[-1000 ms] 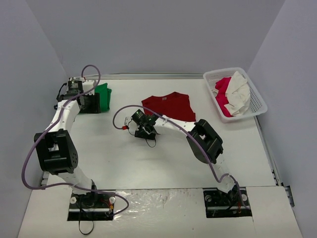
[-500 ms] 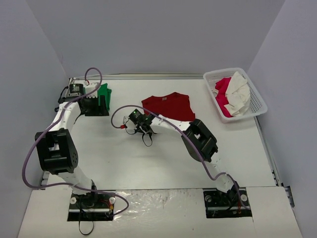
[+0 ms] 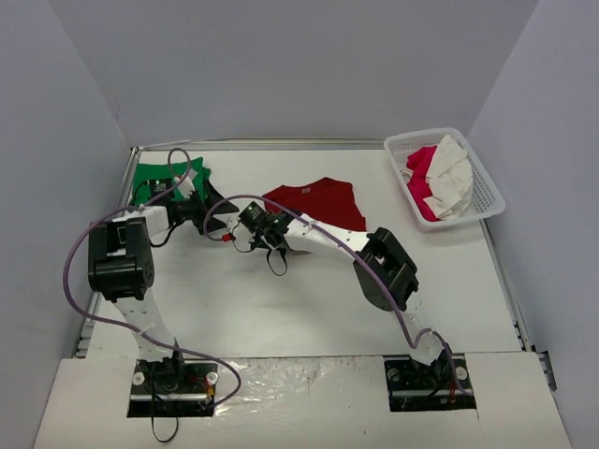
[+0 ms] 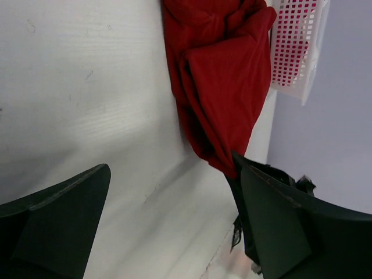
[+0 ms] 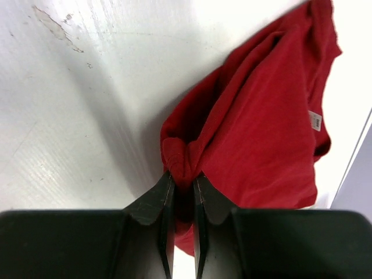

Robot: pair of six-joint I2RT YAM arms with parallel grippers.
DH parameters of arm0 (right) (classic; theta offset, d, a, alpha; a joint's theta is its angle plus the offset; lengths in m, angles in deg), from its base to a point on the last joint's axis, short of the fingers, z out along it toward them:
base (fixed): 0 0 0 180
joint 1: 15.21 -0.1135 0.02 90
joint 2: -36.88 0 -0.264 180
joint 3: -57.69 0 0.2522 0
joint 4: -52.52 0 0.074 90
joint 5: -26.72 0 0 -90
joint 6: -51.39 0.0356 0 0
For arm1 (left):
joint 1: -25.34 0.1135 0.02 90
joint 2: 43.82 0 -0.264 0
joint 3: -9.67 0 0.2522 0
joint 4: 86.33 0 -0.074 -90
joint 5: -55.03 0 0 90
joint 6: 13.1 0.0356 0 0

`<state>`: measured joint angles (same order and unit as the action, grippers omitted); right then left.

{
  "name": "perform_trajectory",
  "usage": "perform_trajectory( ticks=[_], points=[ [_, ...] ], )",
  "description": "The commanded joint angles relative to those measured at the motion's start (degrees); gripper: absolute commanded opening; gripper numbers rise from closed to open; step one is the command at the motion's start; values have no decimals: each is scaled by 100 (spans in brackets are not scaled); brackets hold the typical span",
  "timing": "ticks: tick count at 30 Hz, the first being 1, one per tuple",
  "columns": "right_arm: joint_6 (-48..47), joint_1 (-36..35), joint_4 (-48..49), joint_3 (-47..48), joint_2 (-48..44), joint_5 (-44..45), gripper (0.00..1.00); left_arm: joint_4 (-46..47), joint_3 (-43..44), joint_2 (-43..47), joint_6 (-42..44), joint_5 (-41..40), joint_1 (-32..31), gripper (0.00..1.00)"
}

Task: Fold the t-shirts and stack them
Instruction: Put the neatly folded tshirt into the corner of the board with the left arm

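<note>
The dark red t-shirt (image 3: 318, 201) lies crumpled at the table's back middle, and it also shows in the left wrist view (image 4: 224, 75). My right gripper (image 3: 273, 217) is at its near left edge. In the right wrist view that gripper (image 5: 183, 177) is shut on a bunched fold of the red t-shirt (image 5: 261, 128). The green t-shirt (image 3: 159, 176) lies at the back left corner with nothing holding it. My left gripper (image 3: 221, 219) hangs between the two shirts. Its jaws (image 4: 171, 165) stand wide open over bare table.
A white basket (image 3: 484, 187) with pink and cream clothes stands at the back right; its corner (image 4: 293, 46) shows behind the red shirt. A raised rim runs along the table's back and sides. Purple cables loop around both arms.
My left gripper let go of the green shirt, opened wide and swung right toward the red shirt. The right gripper closed on the red shirt's edge.
</note>
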<state>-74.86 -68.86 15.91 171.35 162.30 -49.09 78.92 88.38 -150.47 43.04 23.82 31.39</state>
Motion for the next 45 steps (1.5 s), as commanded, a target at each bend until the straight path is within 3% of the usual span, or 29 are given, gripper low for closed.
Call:
perform_trajectory(
  ticks=[1,9,17,34,36,39,40,41,43,45],
  points=[
    [-84,-102,-237,109,-414,145,0,1321,96,-417,-1456,582,-278,94],
    [-84,-163,-299,170,-203,198,0,2366,-105,-1006,-2527,529,-1070,94],
    [-110,-243,-387,276,-18,294,0,2507,-17,-1507,-2984,476,-1465,94],
    [-215,-251,-642,698,158,549,0,2367,194,-1912,-2863,493,-1949,95],
    [-207,-243,-642,663,140,584,0,2332,237,-1859,-2748,546,-1949,100],
    [-216,-199,-633,601,105,611,0,2148,360,-1850,-2634,625,-1949,67],
    [-233,-190,-642,584,105,619,0,2139,387,-1868,-2625,669,-1949,45],
    [-225,-173,-633,584,96,619,0,2112,404,-1886,-2608,696,-1949,31],
    [-225,-164,-650,627,79,628,0,2033,457,-1903,-2555,696,-1949,13],
    [-225,-164,-659,654,35,637,0,2033,536,-1982,-2563,792,-1949,4]
  ],
)
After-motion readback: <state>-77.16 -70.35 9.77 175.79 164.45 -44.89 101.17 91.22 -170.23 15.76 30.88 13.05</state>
